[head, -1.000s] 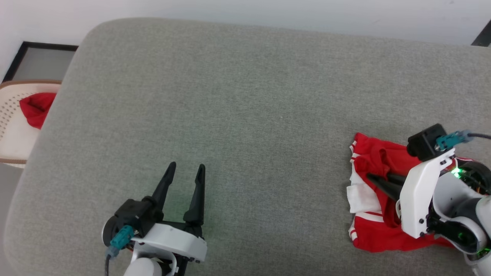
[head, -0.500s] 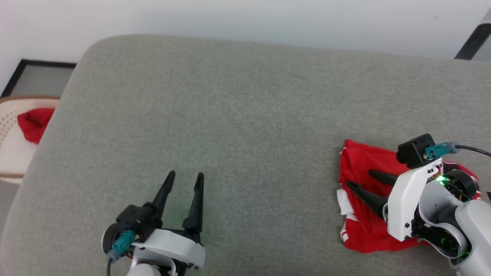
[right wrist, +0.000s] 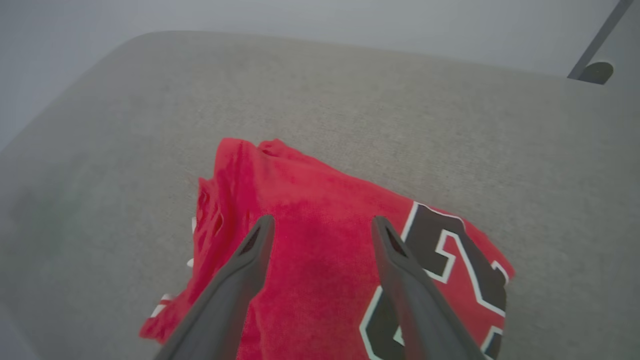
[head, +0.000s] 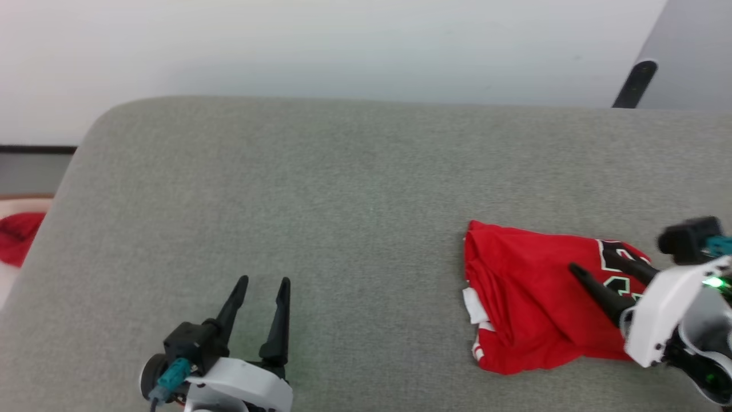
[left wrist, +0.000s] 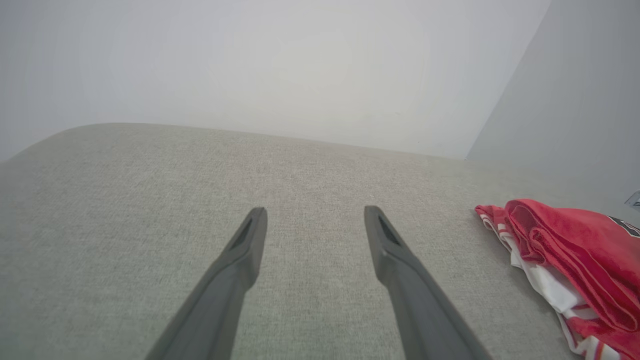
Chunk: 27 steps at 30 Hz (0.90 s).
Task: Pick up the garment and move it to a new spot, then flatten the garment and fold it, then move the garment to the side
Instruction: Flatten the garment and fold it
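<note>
R gripper (right wrist: 322, 222) hangs directly over the folded red jersey T-shirt (head: 532, 297), jaws wide, nothing held. The shirt lies at 3 o'clock on the grey cushion (head: 343, 189), long axis approx 9-to-3. L gripper (head: 263, 280), also wide and empty, is well apart at approx 8 o'clock, so R is nearer. Only writing is a part-hidden black, white-edged numeral (right wrist: 435, 240), prob. a "2".

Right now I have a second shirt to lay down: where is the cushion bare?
Bare: the middle of the grey cushion, between the left gripper and the red jersey, plus the far strip along the wall. Crowded: the right end, where the right gripper hovers over the jersey.
</note>
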Motion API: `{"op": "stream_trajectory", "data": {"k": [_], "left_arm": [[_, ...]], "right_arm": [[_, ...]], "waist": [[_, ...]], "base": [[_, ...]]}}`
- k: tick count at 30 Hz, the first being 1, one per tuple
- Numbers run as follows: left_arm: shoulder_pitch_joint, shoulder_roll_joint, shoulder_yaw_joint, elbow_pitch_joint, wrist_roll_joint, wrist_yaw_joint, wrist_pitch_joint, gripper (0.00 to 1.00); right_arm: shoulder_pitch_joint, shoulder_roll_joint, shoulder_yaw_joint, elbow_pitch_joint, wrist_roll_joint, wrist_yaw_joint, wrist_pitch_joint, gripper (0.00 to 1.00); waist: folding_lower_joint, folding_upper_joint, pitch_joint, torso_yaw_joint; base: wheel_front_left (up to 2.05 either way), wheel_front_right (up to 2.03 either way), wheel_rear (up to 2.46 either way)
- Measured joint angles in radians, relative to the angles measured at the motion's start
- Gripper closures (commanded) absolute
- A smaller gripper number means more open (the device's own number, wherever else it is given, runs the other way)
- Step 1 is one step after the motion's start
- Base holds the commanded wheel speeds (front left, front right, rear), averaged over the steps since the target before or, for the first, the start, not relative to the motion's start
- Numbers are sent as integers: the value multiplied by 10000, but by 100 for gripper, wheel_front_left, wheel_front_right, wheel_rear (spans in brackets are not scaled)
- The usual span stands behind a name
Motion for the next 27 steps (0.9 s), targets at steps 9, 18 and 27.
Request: {"op": "stream_trajectory", "data": {"k": [9,18,27], "left_arm": [[165,255,217,27,-148,-2,0,0],[587,604,194,173,-232,-12,0,0],[1358,821,284,-345,-90,-12,0,0]], "right_arm": [[818,240,-1083,865,-318,0,-1893,0],[1737,986,-2048,1308,-1216,0,-3875,0],[2793,1944,-3436,1016,-1969,0,-4773,0]], "waist": [[0,0,-430,-490],[0,0,-1004,-682],[0,0,-1498,-689]], "base": [[0,0,0],[0,0,0],[0,0,0]]}}
